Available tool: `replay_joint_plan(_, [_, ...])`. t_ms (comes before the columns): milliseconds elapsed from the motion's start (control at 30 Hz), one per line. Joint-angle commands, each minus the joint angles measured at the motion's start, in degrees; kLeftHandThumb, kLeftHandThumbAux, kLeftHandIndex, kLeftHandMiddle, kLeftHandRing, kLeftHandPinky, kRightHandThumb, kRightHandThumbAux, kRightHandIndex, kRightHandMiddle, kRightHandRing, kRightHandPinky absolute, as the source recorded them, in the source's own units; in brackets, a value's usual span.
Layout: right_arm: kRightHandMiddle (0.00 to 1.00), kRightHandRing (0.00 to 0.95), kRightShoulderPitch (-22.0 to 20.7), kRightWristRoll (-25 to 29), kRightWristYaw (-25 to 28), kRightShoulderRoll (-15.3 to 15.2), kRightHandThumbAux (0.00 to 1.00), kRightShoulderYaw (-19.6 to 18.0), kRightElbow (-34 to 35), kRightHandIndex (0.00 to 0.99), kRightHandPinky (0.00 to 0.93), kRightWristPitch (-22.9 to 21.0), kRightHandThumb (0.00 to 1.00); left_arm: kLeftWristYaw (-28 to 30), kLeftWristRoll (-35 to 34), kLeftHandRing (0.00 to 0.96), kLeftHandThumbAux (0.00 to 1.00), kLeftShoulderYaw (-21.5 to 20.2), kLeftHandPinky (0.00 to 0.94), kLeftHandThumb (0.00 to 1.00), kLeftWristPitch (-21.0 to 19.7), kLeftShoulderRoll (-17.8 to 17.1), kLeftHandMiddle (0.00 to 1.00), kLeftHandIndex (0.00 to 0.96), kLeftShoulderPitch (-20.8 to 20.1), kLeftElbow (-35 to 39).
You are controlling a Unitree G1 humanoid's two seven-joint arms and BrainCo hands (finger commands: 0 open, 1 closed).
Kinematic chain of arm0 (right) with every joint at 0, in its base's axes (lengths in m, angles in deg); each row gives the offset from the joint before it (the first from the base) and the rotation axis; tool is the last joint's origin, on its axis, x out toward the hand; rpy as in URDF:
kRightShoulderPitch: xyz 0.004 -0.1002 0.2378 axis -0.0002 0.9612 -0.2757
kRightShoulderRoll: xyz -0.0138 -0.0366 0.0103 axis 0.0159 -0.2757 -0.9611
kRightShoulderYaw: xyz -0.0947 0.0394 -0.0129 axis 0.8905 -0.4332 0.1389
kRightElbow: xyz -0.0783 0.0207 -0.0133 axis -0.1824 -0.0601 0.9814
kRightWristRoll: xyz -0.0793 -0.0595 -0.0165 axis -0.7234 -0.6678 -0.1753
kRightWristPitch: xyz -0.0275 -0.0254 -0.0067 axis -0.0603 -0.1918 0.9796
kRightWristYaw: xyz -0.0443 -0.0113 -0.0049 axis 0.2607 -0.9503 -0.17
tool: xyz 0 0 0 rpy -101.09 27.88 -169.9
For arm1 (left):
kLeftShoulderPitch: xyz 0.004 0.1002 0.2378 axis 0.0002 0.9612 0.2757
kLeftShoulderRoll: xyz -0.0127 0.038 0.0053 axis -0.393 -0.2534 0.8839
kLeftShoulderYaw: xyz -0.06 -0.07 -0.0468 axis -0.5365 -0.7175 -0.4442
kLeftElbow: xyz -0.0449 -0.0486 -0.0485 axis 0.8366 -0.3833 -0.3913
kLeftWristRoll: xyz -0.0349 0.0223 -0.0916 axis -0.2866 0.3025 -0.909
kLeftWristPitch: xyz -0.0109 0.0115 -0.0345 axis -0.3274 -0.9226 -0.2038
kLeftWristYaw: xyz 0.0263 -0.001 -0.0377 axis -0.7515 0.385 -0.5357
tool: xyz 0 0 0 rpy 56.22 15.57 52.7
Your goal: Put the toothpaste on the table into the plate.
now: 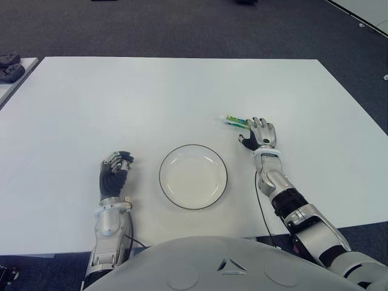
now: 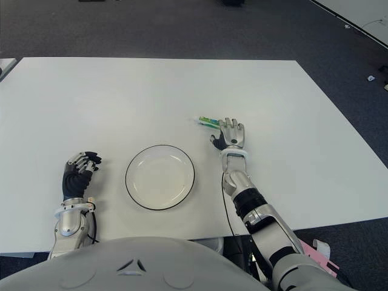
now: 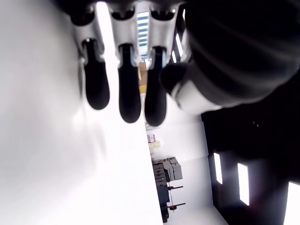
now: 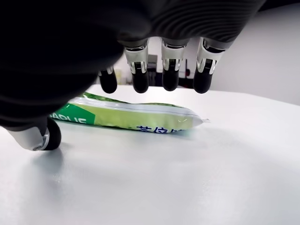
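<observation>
Right hand [image 1: 260, 133]: one, palm down over the table [image 1: 151, 97], right of and slightly beyond the plate. Fingers [image 4: 170, 77] spread and only slightly bent, tips hanging above the toothpaste without touching it; thumb [image 4: 40, 133] low beside the tube's near end, with contact not discernible. Nothing is held.

Toothpaste [image 1: 235, 120]: one, a green and white tube lying flat on the table at the far-left edge of the right hand, partly under its fingertips in the eye views. Its long axis runs left to right; one end pokes out to the left past the fingers. In the right wrist view the tube [image 4: 136, 117] lies across the frame beneath the fingers, its crimped end pointing away from the thumb. It is outside the plate, apart from it to the far right.

Plate [image 1: 163, 182]: one, round, white with a dark rim, on the near middle of the table between the two hands. Nothing lies in it.

Left hand [image 1: 113, 173]: one, left of the plate near the table's near edge, fingers [image 3: 126, 91] curled inward, holding nothing.

Table: one, white, rectangular.

Dark objects [image 1: 10, 65]: two small ones on a separate surface at the far left, unidentifiable.
</observation>
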Motion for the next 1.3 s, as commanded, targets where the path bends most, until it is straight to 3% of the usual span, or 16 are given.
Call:
replay_joint_plan(33, [0.0,0.0,-0.1,2.79,-5.61,1.19,0.275,0.0,-6.28,0.0,0.0,4.9,0.504,0.02,0.34,0.486,0.718,-0.03,0.493,0.718,-1.09,0.09,0.494,0.435,-0.26,-1.3])
replay_joint_plan(433, [0.0,0.0,-3.29,5.62,-11.63,1.86,0.235,0.62,-13.9,0.0,0.0,9.74,0.598,-0.28,0.7,0.483,0.718,0.0,0.491,0.718,-2.74,0.39,0.493,0.434,-0.18,-0.38])
replay_joint_plan(633, [0.0,0.0,-4.84,6.58,-11.5,1.83,0.232,1.21,-16.43,0.0,0.0,11.47,0.612,-0.36,0.95,0.479,0.718,0.13,0.482,0.718,-3.24,0.47,0.491,0.433,-0.06,-0.02])
replay_joint_plan(1067, [0.0,0.0,-15.1,8.76,-7.1,4.24,0.209,3.94,-34.45,0.0,0.0,19.41,0.624,-0.17,1.29,0.473,0.718,0.23,0.473,0.718,-3.24,0.27,0.488,0.433,0.02,0.1])
replay_joint_plan(1300, [0.0,0.0,-17.52,8.59,-5.98,5.0,0.196,5.63,-39.18,0.0,0.0,20.92,0.624,-0.03,1.19,0.469,0.719,0.16,0.466,0.718,-3.49,0.21,0.488,0.433,0.36,0.48])
